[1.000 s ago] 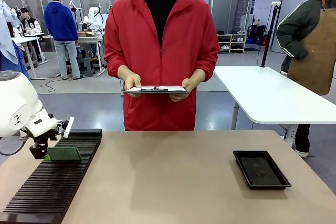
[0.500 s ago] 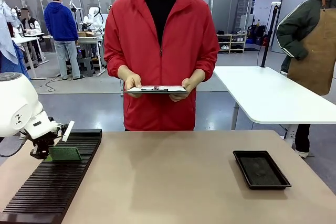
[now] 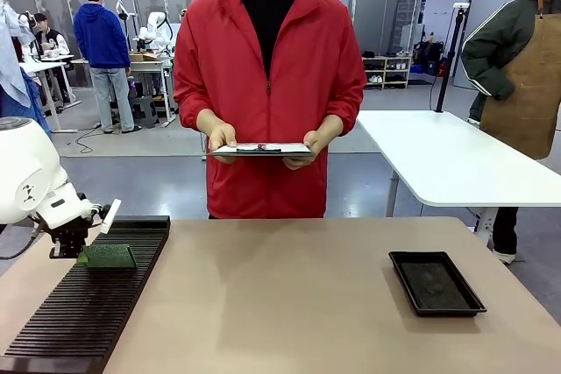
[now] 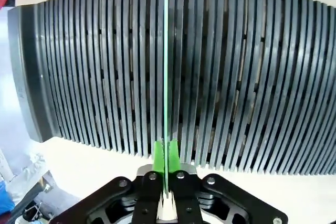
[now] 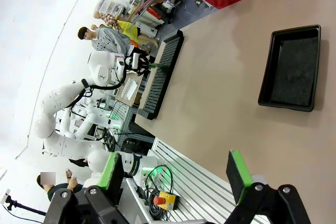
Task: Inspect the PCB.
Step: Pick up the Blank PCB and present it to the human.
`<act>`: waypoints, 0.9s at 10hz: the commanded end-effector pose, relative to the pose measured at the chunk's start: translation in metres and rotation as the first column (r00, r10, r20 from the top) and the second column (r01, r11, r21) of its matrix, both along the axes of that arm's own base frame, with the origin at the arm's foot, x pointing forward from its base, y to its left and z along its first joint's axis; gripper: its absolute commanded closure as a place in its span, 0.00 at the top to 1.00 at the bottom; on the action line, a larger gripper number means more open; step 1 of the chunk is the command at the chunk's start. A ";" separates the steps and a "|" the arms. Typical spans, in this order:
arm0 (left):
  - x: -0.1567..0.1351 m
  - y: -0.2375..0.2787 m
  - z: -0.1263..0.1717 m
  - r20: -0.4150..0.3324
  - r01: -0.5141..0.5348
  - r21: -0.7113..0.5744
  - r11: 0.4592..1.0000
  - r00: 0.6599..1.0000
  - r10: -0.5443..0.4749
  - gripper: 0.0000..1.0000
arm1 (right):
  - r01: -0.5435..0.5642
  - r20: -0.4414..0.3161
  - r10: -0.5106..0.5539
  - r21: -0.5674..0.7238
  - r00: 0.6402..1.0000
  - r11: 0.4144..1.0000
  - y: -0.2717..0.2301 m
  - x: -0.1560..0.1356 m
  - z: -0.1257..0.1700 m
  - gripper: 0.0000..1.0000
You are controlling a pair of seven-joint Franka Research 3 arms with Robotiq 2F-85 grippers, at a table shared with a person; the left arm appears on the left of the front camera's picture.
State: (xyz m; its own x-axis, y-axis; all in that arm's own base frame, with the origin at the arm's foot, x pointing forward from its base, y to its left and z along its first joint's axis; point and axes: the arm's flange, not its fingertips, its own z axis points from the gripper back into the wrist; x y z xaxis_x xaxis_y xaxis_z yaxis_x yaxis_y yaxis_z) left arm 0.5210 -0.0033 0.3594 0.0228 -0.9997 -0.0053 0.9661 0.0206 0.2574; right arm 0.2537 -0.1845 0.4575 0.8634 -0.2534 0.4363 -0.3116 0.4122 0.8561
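At the left of the front view, the left gripper (image 3: 74,250) reaches down beside a black slotted rack (image 3: 79,321) and meets the left end of the PCB (image 3: 107,257), which stands on edge across the rack's far part. From this side it is hard to tell how the jaws sit. The left wrist view settles it: both green pads (image 4: 158,155) press flat against the board's two faces at its near end, the jaws drawn tight together, and the board runs edge-on as a thin green line down one slot. In the middle of the front view, a person in a red jacket stands at the far side holding a white clipboard (image 3: 260,149) in both hands. To the right lies the black tray (image 3: 436,283), well apart from the rack. The right wrist view adds the right gripper (image 5: 176,174), its fingers spread wide with nothing between them, high above the table.

A second earlier the left jaws stood partly apart around the board's end; they have since clamped onto it. The board stays in the same slot, and the clipboard and tray have not moved.
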 end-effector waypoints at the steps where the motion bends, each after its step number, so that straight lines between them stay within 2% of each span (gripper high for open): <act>1: -0.009 0.004 0.012 -0.071 0.005 -0.041 0.999 0.997 -0.008 0.00 | -0.002 0.020 0.002 0.007 1.000 1.000 0.000 0.000 0.001 1.00; 2: -0.013 0.003 0.022 -0.072 -0.023 -0.034 0.999 0.997 0.020 0.00 | -0.002 0.020 0.002 0.007 1.000 1.000 0.000 0.000 0.001 1.00; 4: -0.030 -0.001 0.058 -0.053 -0.103 -0.111 0.988 0.994 0.098 0.00 | -0.002 0.020 0.002 0.007 1.000 1.000 0.000 0.000 0.001 1.00; 5: -0.040 -0.001 0.081 -0.136 -0.262 -0.202 0.944 0.962 0.238 0.00 | -0.002 0.020 0.002 0.007 1.000 1.000 0.000 0.000 0.001 1.00; 6: -0.046 0.005 0.095 -0.241 -0.408 -0.332 0.851 0.909 0.342 0.00 | -0.002 0.020 0.002 0.007 1.000 1.000 0.000 0.000 0.001 1.00; 7: -0.053 0.011 0.099 -0.330 -0.502 -0.447 0.740 0.862 0.385 0.00 | -0.002 0.020 0.002 0.007 1.000 1.000 0.000 0.000 0.001 1.00; 8: -0.058 0.016 0.095 -0.427 -0.578 -0.523 0.627 0.814 0.394 0.00 | -0.002 0.020 0.002 0.007 1.000 1.000 0.000 0.000 0.001 1.00; 9: -0.056 0.021 0.082 -0.500 -0.642 -0.592 0.487 0.767 0.403 0.00 | -0.002 0.020 0.002 0.007 1.000 1.000 0.000 0.000 0.001 1.00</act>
